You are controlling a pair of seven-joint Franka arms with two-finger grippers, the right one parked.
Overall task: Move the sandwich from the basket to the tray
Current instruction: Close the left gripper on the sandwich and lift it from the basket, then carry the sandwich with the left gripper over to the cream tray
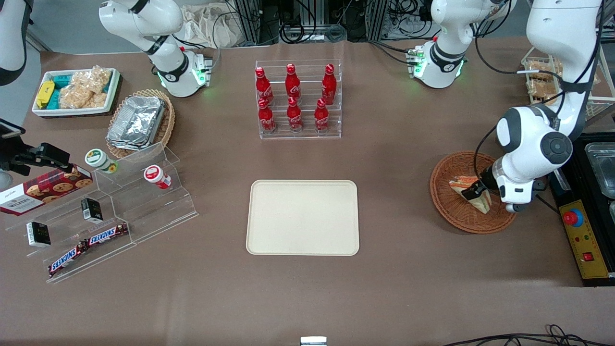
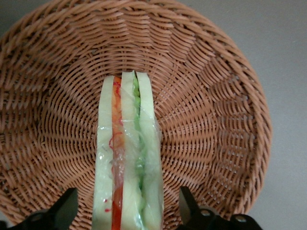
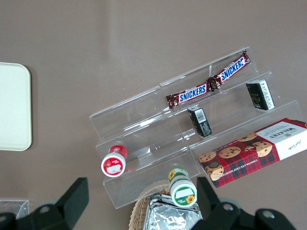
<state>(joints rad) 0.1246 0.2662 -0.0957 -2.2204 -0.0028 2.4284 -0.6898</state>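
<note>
Standing on edge in the basket [image 2: 211, 96], the sandwich [image 2: 127, 158] is seen between the spread fingers [image 2: 64, 208] of the gripper [image 1: 473, 191], which are released and clear of the wrap on both sides. The basket is located near the counter [image 1: 408, 158] edge at the working arm's end. The tray [image 1: 302, 217] is positioned mid-counter, well apart from the basket.

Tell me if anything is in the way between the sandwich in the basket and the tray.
Nothing visible blocks it. The sandwich lies in the basket, with the claw open, one finger on each side of it. Only bare table lies between the basket and the tray, which holds nothing.
</note>
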